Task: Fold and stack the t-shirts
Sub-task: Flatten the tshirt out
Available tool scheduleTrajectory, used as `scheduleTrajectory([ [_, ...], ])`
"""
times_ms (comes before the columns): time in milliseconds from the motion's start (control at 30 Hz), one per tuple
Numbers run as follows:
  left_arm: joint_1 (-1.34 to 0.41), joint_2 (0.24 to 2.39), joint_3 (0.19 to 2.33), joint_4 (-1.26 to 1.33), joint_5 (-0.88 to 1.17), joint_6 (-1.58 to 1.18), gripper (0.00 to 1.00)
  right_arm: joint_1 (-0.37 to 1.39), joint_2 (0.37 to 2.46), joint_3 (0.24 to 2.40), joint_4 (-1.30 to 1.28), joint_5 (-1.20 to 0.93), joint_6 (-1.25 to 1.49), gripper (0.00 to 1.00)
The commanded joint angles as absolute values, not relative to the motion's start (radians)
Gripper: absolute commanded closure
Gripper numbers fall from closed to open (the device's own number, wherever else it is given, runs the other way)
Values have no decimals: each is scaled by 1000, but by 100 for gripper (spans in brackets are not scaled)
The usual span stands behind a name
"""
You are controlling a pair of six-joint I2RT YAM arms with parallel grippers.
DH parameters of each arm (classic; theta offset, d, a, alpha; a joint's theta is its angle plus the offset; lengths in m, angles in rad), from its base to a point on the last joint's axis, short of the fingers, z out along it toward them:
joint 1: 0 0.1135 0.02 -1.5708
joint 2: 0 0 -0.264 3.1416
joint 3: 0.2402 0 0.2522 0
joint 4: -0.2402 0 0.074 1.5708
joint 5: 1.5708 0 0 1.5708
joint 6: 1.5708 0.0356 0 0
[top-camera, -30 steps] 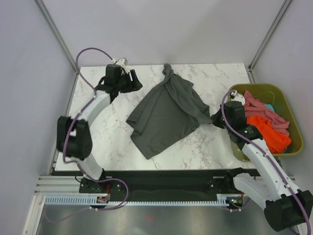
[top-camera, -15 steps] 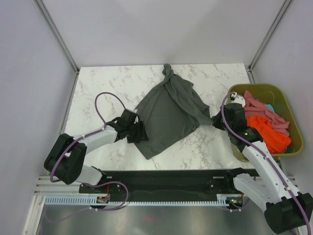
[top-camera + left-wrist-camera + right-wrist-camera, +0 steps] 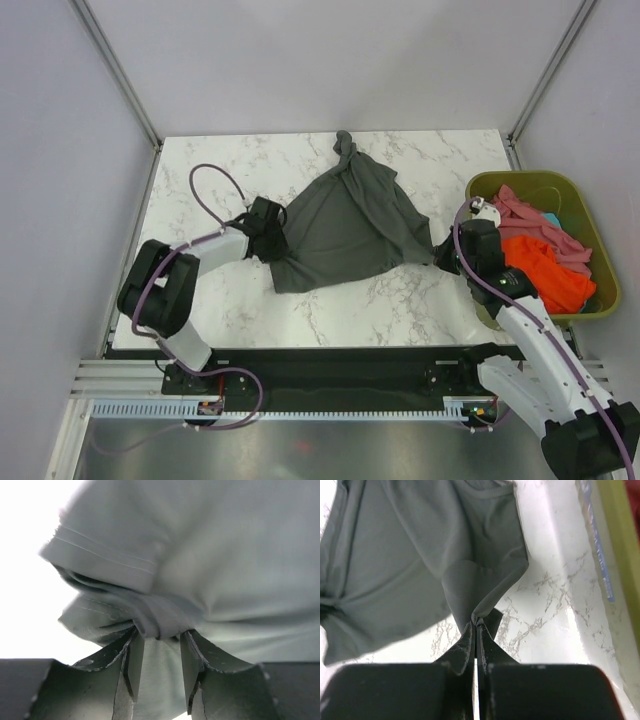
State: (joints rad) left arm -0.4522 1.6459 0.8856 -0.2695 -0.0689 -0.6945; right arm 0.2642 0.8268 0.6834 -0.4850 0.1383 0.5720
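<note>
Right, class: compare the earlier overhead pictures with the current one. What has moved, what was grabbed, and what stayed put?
The left gripper swung from the far left of the table to the grey t-shirt and clamped its left edge. It then pulled away from the bases, straightening the near hem. The right gripper stayed pinched on the shirt's right edge. The bunched far end and the bin did not move.

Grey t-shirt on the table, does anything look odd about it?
The grey t-shirt lies askew: its far end is twisted into a tight bunch toward the back edge of the table, not spread flat.
</note>
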Motion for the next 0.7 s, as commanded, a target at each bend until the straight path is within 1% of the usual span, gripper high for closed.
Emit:
scheduleTrajectory([
  [0, -295, 1747, 928, -353, -212, -634, 57, 262, 865, 669, -445, 94, 584, 100],
  [100, -214, 1795, 1050, -391, -192, -583, 56, 270, 919, 640, -424, 55, 615, 100],
  [200, -193, 1770, 1107, -437, -199, -554, 56, 330, 960, 612, -394, 38, 640, 100],
  [300, -193, 1679, 1120, -471, -212, -528, 50, 385, 1006, 606, -423, 66, 644, 86],
  [333, -196, 1649, 1121, -482, -213, -516, 45, 387, 1021, 612, -440, 78, 640, 77],
  [400, -196, 1597, 1117, -524, -241, -512, 42, 387, 1026, 623, -489, 92, 624, 67],
  [433, -196, 1541, 1105, -534, -250, -508, 38, 387, 1025, 643, -509, 127, 621, 57],
  [500, -195, 1484, 1062, -560, -262, -517, 37, 385, 1020, 667, -566, 162, 620, 48],
  [600, -195, 1361, 973, -557, -187, -592, 39, 387, 1034, 713, -592, 204, 636, 46],
  [667, -199, 1327, 927, -545, -103, -647, 39, 387, 1064, 721, -578, 209, 643, 46],
])
